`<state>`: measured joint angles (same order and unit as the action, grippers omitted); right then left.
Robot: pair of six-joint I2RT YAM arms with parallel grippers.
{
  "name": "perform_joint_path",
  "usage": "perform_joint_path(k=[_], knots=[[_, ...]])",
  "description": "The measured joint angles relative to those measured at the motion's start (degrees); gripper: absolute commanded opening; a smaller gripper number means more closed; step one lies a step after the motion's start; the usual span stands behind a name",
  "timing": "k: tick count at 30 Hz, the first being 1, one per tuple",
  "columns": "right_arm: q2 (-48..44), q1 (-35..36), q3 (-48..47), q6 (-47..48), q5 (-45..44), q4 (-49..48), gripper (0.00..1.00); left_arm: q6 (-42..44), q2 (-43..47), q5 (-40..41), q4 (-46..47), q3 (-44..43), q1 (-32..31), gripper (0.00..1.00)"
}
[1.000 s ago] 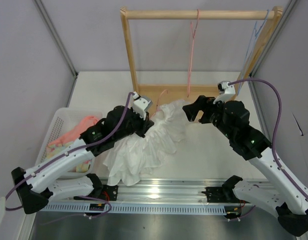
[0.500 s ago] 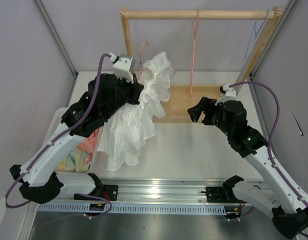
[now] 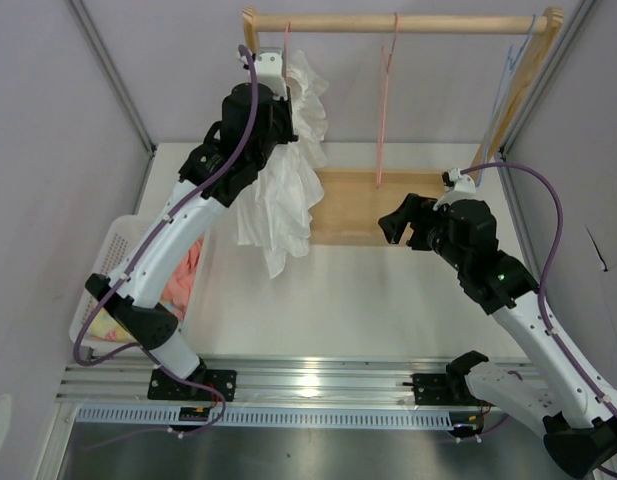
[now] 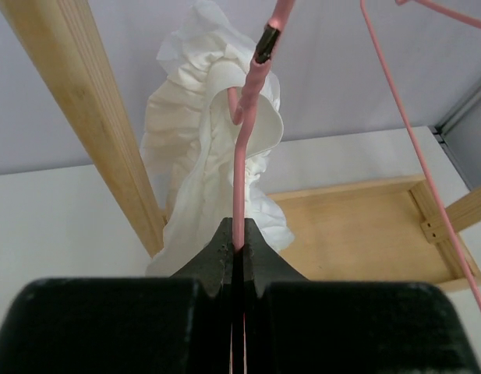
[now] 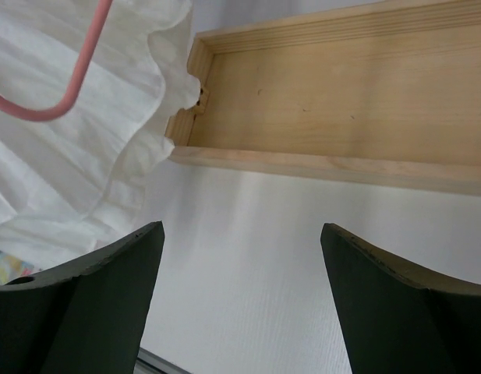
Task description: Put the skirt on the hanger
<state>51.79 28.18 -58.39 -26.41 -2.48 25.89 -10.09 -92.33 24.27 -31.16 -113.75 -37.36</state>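
The white crinkled skirt (image 3: 285, 190) hangs in folds from the pale pink hanger (image 3: 286, 48), just below the left end of the rack's top bar. My left gripper (image 3: 275, 88) is raised high and shut on the hanger's wire (image 4: 240, 175); in the left wrist view the wire runs up from between my fingertips (image 4: 238, 238) through the bunched skirt (image 4: 197, 156). Whether the hook rests on the bar I cannot tell. My right gripper (image 3: 394, 222) hovers open and empty over the table (image 5: 242, 234), with the skirt's hem (image 5: 84, 156) and a hanger bend (image 5: 65, 97) at its left.
The wooden rack has a top bar (image 3: 428, 22) and a flat base tray (image 3: 363, 205). A deeper pink hanger (image 3: 384, 110) hangs mid-bar and a light blue one (image 3: 508, 70) at the right post. A white basket (image 3: 93, 295) of colourful clothes stands at the left.
The left arm has lifted the hanger and skirt from the table up and back to the left end of the rack's top bar. The right gripper has hardly moved.
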Motion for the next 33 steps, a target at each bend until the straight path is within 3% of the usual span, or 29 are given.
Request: perform_joint_path(k=[11,33], knots=[[-0.48,-0.20,-0.33,0.61,0.00,0.33,0.88,0.11,-2.71,-0.02,5.42,-5.11,2.84,0.00],[-0.55,-0.31,0.57,0.76,0.46,0.13,0.88,-3.06,-5.07,-3.28,0.79,-3.78,7.54,0.00]])
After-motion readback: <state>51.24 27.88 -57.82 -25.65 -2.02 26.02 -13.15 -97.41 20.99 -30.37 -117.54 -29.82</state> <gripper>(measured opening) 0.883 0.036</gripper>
